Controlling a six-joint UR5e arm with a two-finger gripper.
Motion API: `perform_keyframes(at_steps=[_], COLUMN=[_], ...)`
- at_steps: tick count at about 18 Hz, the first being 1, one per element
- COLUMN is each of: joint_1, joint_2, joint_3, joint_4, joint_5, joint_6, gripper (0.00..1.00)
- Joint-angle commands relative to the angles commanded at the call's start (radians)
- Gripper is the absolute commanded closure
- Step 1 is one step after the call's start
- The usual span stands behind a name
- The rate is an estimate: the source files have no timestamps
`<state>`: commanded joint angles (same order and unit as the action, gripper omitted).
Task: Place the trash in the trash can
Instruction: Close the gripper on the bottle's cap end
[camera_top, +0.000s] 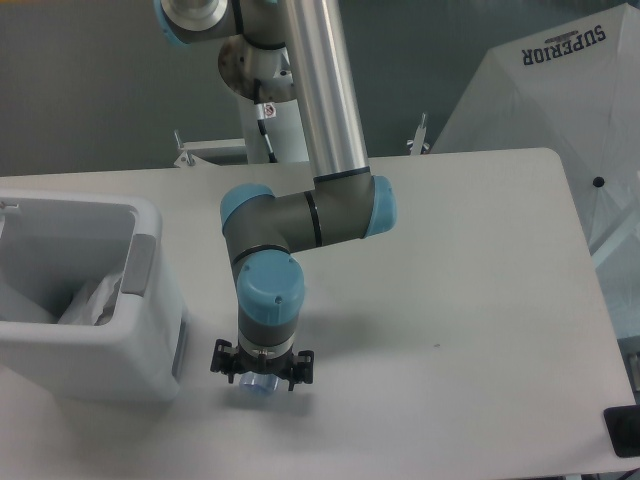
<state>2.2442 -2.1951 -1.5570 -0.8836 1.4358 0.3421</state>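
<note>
The white boxy trash can (150, 340) stands at the table's left, with a grey panel on its right wall. Inside it lies the wrinkly clear plastic bag (92, 300). My gripper (260, 385) points straight down just right of the can's front corner, and the wrist hides most of it. A small clear plastic bottle (260, 383) with a bluish tint shows under the wrist, between the fingers. The gripper is open around this bottle. Whether the bottle touches the table I cannot tell.
The white table (470, 300) stretches to the right of the arm. An open white umbrella (560, 90) marked SUPERIOR leans beyond the table's right edge. A small dark object (624, 432) sits at the front right corner.
</note>
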Motion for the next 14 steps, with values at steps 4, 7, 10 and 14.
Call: perform_keyframes(at_steps=[4,7,10,14], joint_1=[-0.005,-0.005,-0.005,-0.005], joint_2=[-0.006,-0.009,-0.009,-0.009], joint_3=[0.002,-0.003,-0.009,-0.009], joint_4=[0.0,0.0,0.002,0.002], joint_5=[0.0,0.0,0.0,0.0], joint_6=[0.0,0.0,0.0,0.0], gripper=[0.01,0.04,0.04,0.07])
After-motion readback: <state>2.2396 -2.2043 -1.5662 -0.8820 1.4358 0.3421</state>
